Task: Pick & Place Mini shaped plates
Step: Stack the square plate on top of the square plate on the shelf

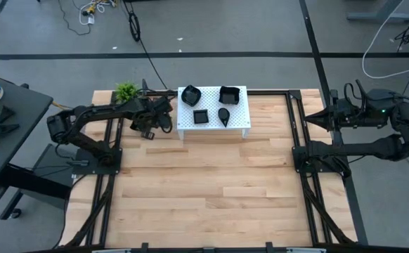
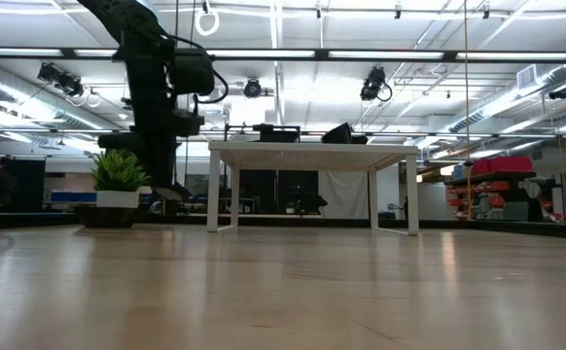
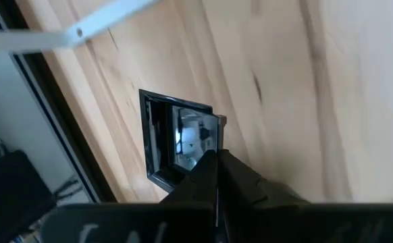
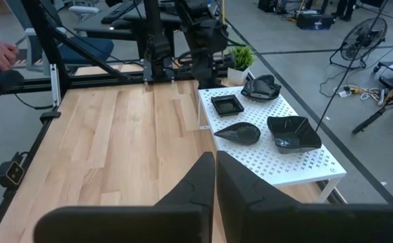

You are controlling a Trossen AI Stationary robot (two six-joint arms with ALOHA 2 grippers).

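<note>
Left claw [image 3: 217, 177] pressed together, pinching the rim of a square black plate [image 3: 176, 145] low over the bench [image 1: 211, 190], just beside the white stand [image 1: 241, 116]. Four more plates sit on that stand. I judge them light, stiff, glossy and slippery; thin rim is the hold. Right claw [image 4: 215, 177] shut, parked well away from the stand.
</note>
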